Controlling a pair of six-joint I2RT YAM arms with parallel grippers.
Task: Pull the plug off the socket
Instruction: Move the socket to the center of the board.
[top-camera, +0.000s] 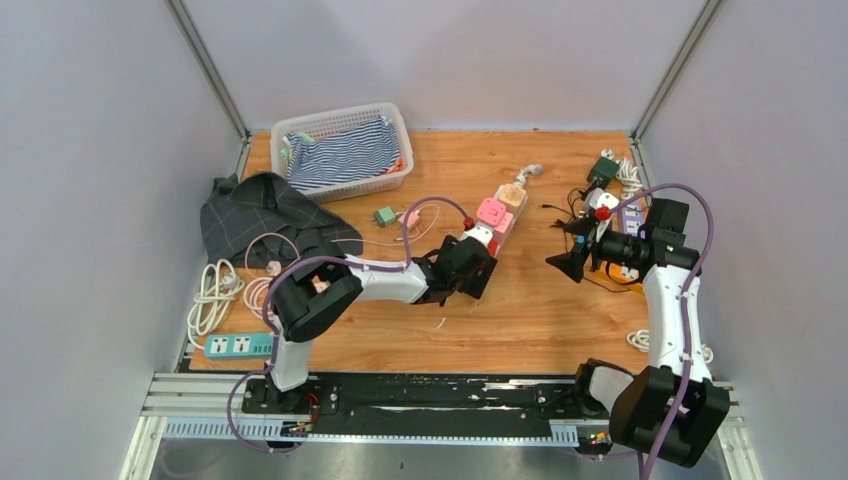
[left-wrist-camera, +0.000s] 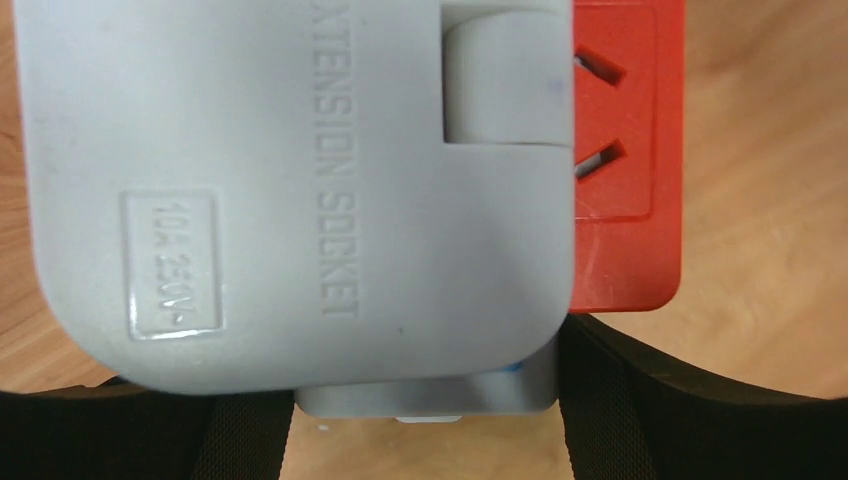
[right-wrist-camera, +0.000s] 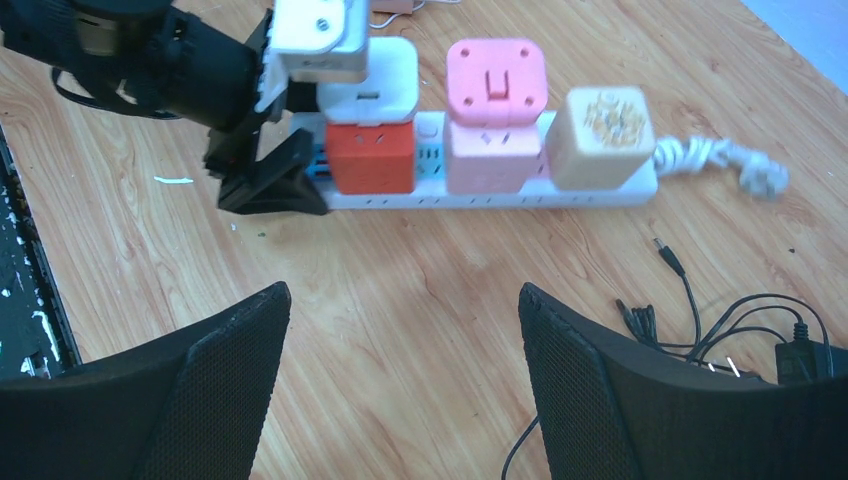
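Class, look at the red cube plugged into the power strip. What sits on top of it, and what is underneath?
A white adapter sits on top of the red cube. Underneath is the white power strip. The outlet and prongs joining them are covered.

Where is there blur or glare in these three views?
Top external: evenly lit, sharp. Left wrist: white adapter fills the frame, glare on its rating label. Right wrist: power strip sharp, own pincer fingers soft.
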